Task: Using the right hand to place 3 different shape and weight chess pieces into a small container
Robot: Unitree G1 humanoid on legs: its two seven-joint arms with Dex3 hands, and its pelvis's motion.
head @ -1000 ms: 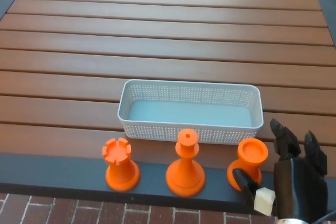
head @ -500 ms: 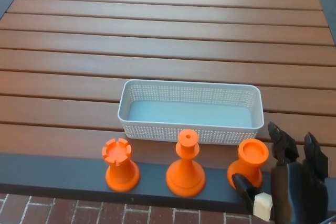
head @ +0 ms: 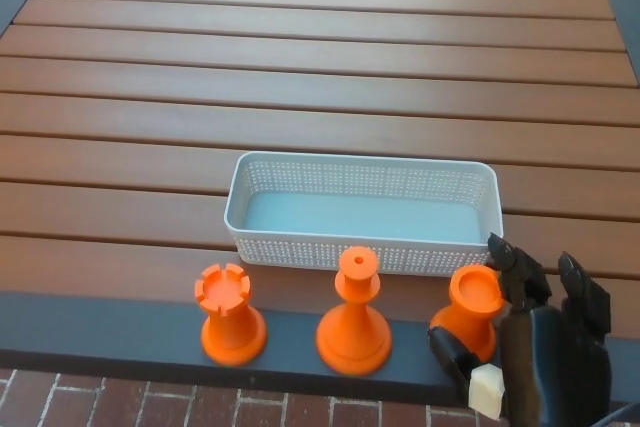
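Note:
Three orange chess pieces stand in a row along the table's dark front edge: a rook at the left, a disc-topped piece in the middle and a cup-topped piece at the right. Behind them lies a white perforated basket with nothing in it. My right hand is at the lower right, open, its thumb in front of the cup-topped piece's base and its fingers beside the piece's top. Whether it touches the piece I cannot tell. My left hand is out of sight.
The table is of brown wooden slats with a dark frame. Red brick paving shows below the front edge.
My right hand has crept left toward the cup-topped piece, which has shifted a little to the left. The other pieces and the basket have not moved.

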